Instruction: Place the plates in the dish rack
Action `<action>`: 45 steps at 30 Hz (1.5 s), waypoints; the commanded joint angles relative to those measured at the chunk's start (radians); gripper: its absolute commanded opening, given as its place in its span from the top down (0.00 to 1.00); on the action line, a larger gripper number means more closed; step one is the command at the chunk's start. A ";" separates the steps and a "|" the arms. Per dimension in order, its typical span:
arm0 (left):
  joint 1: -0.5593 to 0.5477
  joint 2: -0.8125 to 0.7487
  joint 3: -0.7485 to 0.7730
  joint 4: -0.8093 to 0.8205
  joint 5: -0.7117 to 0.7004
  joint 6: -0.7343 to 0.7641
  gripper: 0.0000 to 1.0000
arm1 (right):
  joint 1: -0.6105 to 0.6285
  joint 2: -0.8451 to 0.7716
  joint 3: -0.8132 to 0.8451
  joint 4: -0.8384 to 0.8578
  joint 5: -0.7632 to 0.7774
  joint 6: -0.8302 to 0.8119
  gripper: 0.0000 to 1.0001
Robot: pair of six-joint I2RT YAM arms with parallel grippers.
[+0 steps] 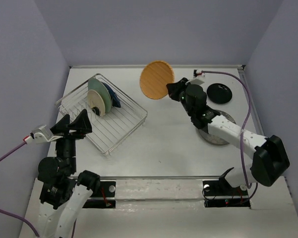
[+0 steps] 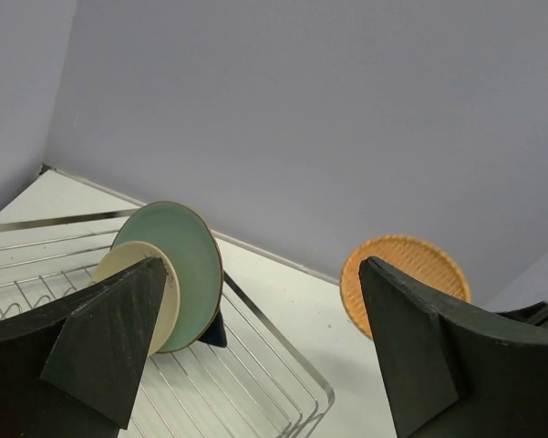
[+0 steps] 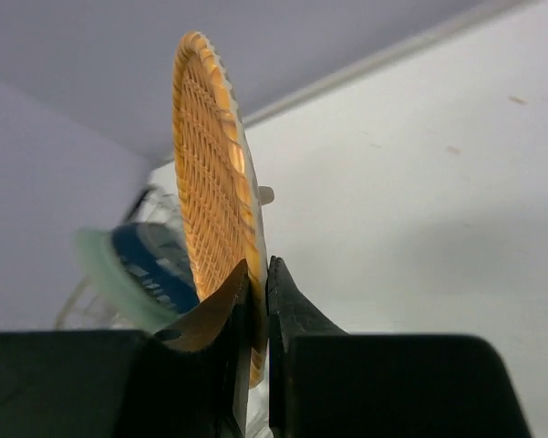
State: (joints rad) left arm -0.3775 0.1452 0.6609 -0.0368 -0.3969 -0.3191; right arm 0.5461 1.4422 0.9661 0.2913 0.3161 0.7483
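Orange plate [image 3: 210, 173] upright between right jaws

rack [image 1: 125, 130]: left, three plates [image 1: 100, 98] inside | plate aloft [image 1: 157, 79]: right of rack

The orange plate [image 1: 157, 79] stands on edge, its rim clamped in the right pincer [image 1: 170, 89]. The cream plate [image 1: 94, 102], teal plate [image 1: 103, 94] and dark blue plate [image 1: 116, 102] are upright in the wire dish rack [image 1: 125, 130], left of the orange plate. The black plate [image 1: 219, 93] lies beside it, and a seemingly grey plate [image 1: 213, 135] in front.

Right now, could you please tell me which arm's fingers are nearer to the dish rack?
Left. The left fingers hover open over the near-left edge of the dish rack; the right fingers are off to its right, shut on the orange plate.
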 commanded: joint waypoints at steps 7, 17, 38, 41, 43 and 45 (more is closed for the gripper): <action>0.026 -0.006 0.000 0.055 -0.037 0.014 0.01 | 0.422 0.176 0.426 0.039 0.294 -0.371 0.93; 0.026 -0.036 0.006 0.049 -0.069 0.017 0.01 | 0.595 0.587 0.936 -0.049 0.411 -0.530 0.93; 0.005 -0.049 0.008 0.043 -0.077 0.011 0.01 | 0.653 1.129 1.560 -0.051 0.640 -0.849 0.93; 0.005 -0.049 0.008 0.043 -0.074 0.009 0.01 | 0.644 1.147 1.554 -0.041 0.630 -0.837 0.93; 0.005 -0.049 0.008 0.043 -0.074 0.008 0.01 | 0.644 1.144 1.522 -0.046 0.623 -0.811 0.93; 0.005 -0.049 0.008 0.043 -0.074 0.008 0.01 | 0.635 1.127 1.486 -0.050 0.598 -0.782 0.93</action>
State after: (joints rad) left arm -0.3676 0.1020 0.6609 -0.0360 -0.4603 -0.3161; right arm 1.1961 2.6095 2.4611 0.1406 0.9169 -0.0673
